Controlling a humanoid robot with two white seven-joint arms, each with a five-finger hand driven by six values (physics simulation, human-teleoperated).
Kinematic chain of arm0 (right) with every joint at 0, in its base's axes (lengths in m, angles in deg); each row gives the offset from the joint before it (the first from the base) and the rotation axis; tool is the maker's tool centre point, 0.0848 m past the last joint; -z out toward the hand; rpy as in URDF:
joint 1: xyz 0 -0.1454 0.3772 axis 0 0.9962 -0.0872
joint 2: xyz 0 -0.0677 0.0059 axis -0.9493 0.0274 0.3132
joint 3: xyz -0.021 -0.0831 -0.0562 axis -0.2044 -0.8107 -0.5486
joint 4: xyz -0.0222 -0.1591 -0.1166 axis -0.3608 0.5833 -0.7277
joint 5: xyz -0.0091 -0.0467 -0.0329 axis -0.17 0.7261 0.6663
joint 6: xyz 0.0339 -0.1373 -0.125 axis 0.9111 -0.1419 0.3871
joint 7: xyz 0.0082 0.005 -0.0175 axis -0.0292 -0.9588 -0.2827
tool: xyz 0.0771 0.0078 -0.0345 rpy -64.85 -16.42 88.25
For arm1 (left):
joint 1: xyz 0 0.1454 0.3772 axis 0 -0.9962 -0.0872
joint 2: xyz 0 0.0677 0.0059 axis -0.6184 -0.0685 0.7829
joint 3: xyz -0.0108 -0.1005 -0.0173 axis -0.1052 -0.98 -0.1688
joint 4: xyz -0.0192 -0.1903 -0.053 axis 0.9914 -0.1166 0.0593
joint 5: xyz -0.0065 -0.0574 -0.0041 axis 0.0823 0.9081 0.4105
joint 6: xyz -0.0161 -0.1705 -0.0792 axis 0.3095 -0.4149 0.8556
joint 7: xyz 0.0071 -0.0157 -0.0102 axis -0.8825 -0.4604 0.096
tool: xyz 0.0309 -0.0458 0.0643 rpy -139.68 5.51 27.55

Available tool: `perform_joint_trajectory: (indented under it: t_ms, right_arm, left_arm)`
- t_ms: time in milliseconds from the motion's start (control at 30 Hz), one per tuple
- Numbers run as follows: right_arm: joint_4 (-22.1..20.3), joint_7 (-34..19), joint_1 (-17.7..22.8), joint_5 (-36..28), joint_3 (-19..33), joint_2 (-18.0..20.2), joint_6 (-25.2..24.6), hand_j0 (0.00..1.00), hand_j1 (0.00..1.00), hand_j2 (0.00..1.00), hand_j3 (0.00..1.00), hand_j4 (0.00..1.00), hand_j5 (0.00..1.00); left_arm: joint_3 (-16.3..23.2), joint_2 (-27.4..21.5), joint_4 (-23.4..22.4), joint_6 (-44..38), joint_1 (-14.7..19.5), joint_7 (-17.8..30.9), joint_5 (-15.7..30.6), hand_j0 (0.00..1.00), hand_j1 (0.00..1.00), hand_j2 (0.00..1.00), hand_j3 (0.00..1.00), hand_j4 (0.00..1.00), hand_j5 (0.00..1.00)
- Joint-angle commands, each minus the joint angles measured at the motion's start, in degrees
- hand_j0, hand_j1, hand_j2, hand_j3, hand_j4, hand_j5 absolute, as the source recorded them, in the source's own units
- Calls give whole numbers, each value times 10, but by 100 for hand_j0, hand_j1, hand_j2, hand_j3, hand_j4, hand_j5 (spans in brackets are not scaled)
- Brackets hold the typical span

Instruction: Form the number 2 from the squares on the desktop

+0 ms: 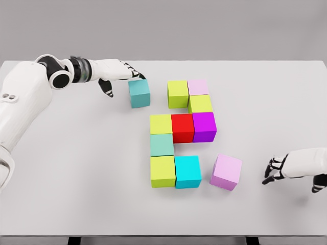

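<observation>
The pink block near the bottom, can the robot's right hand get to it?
Probably yes. The right hand hovers above the table just to the right of the pink block, with bare tabletop between them and nothing in the way. The block stands apart from the cyan block.

There is one view only, taken from the robot's head. It looks forward and steeply down onto the white surface (61,204), near enough that the surface fills nearly the whole frame. A grey backdrop runs along the top edge, and a dark strip shows under the surface's near edge at the bottom. The left arm (25,102) enters from the left edge, large and close to the lens; the right arm (309,162) enters at the lower right. The cluster of blocks (183,127) sits just right of frame centre.
</observation>
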Motion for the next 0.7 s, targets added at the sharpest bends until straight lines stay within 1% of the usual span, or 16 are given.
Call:
perform_joint_trajectory:
  t_ms: [0, 33, 133, 167, 267, 367, 433, 500, 667]
  right_arm:
    - [-22, -2, 0, -4, 1, 14, 2, 99, 99, 99, 99, 99, 99]
    - [-22, -2, 0, -4, 1, 14, 2, 99, 99, 99, 99, 99, 99]
    - [-30, -2, -1, -5, 1, 14, 2, 99, 99, 99, 99, 99, 99]
    - [-35, -2, -3, -5, 1, 15, 2, 99, 99, 99, 99, 99, 99]
    - [-35, -2, -3, -5, 2, 10, 2, 99, 99, 99, 99, 99, 99]
    - [-39, -2, -3, -14, 13, 10, 2, 98, 98, 98, 98, 98, 98]
    - [-38, -2, -5, -15, 13, 0, 2, 98, 98, 98, 98, 98, 98]
    - [-38, -2, -5, -14, 13, -10, 2, 98, 98, 98, 98, 98, 98]
    - [-38, -2, -12, -15, 17, -16, 2, 98, 98, 98, 98, 98, 98]
  left_arm:
    - [-4, 1, -2, -1, 1, 0, 3, 97, 97, 97, 97, 97, 97]
    - [-4, -1, -4, -1, 7, 0, 4, 99, 99, 99, 99, 99, 99]
    - [-18, -10, -5, -1, 9, -1, 7, 99, 99, 99, 99, 99, 99]
    - [-18, -22, -4, -1, 10, -1, 8, 99, 99, 99, 99, 99, 99]
    - [-23, -42, 3, -1, 7, -2, 13, 99, 99, 99, 99, 99, 99]
    - [-25, -47, 10, -1, 5, -2, 15, 98, 98, 98, 98, 98, 98]
    - [-25, -85, 37, -1, -4, -2, 23, 98, 98, 98, 98, 98, 98]
    - [-23, -89, 39, -1, -11, -2, 22, 98, 98, 98, 98, 98, 98]
    - [-21, -93, 41, -1, -21, -1, 22, 98, 98, 98, 98, 98, 98]
